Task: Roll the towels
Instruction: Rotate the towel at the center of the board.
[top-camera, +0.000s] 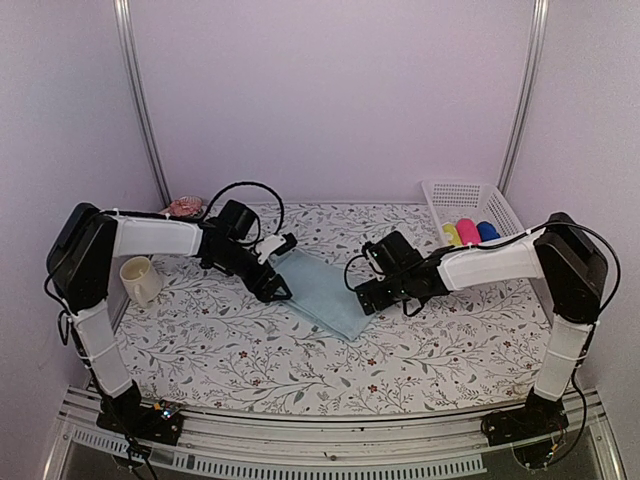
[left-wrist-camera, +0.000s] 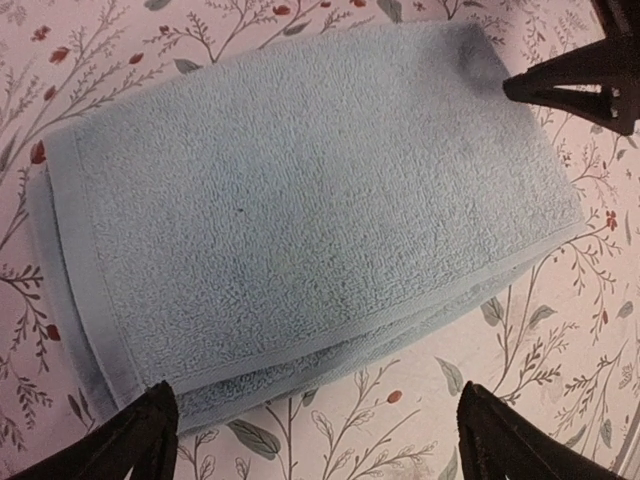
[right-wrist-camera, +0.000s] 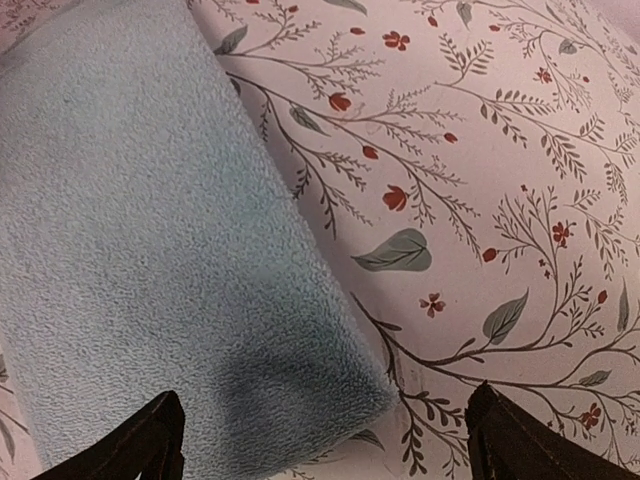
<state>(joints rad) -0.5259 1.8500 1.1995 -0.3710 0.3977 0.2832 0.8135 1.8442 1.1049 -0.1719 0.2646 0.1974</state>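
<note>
Floral tablecloth (top-camera: 250, 350), lilac walls (top-camera: 330, 100); cream mug (top-camera: 137, 278) left, white basket (top-camera: 440, 195) right. Left gripper (left-wrist-camera: 320, 445) and right gripper (right-wrist-camera: 325, 440) flank the pale aqua towel (top-camera: 325, 290), both agape, empty.

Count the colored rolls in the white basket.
3, side by side in the basket: yellow roll left, pink roll middle, blue roll right. The right arm may hide more.

We're looking at a robot test cell in a lab, not a home: plain pale wall panels (top-camera: 330, 90) and metal uprights (top-camera: 140, 110) are boxing it in, and the left arm (top-camera: 150, 238) and right arm (top-camera: 490, 262) are sitting bolted to an aluminium rail (top-camera: 320, 432). Among the household bits we're seeing: floral tablecloth (top-camera: 300, 350), towel, mug (top-camera: 138, 281), white basket (top-camera: 438, 205).
</note>
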